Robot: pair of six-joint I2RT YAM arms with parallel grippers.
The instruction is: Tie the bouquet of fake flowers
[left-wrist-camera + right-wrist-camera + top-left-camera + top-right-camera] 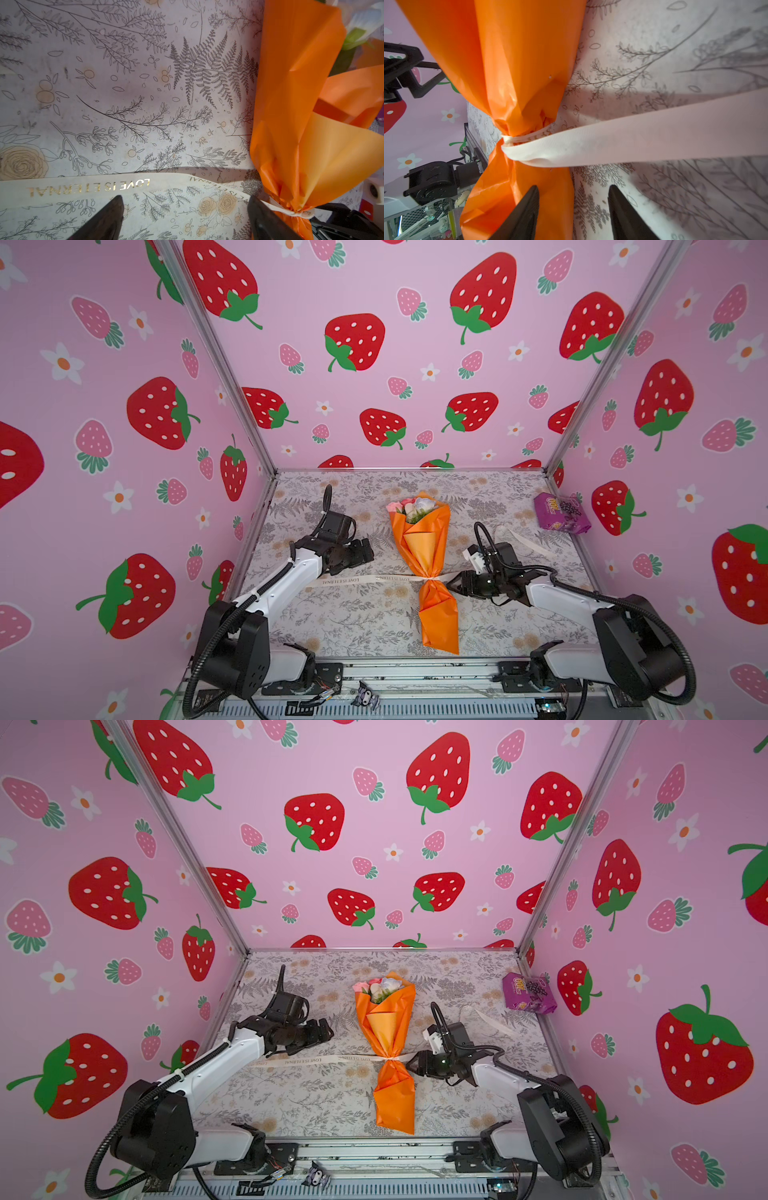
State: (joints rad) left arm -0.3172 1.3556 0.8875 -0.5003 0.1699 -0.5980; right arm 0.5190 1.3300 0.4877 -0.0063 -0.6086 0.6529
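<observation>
right up front: metal rail [415, 672] with left arm [286, 580] and right arm [561, 597] bolted on, plus a tiny dark figurine [365, 697] parked there. further in, bouquet of fake flowers [424, 547] lying flat mid worktop [332, 622], blooms toward the back wall [415, 364], orange tail toward the rail. cream ribbon [357, 580] cinched round the narrow waist, lettered end stretched toward the left arm, other end passing the right hand [453, 583] and curling off toward the far right side. can't tell whether a proper knot or just a crossed wrap.

left hand [185, 198] spread wide, gripping nothing, lettered end passing just ahead of it in the left wrist view. right hand roughly half spread, gripping nothing either, aimed at the cinch with one finger [525, 214] over the orange paper.

possible trouble, purely guessing:
- pinching paper along with ribbon on the right, given that finger over the wrap. crumpling or tearing likely.
- pulling one end alone and dragging the whole light bundle sideways instead of tightening.
- leaving both ends slack and letting the cinch creep loose on glossy paper.

headcount: 1 bouquet, 1 ribbon, 2 arms, 2 hands, 1 purple snack packet [561, 514] by the far right wall, 1 figurine. blooms too bunched for a firm count, maybe four or five.
</observation>
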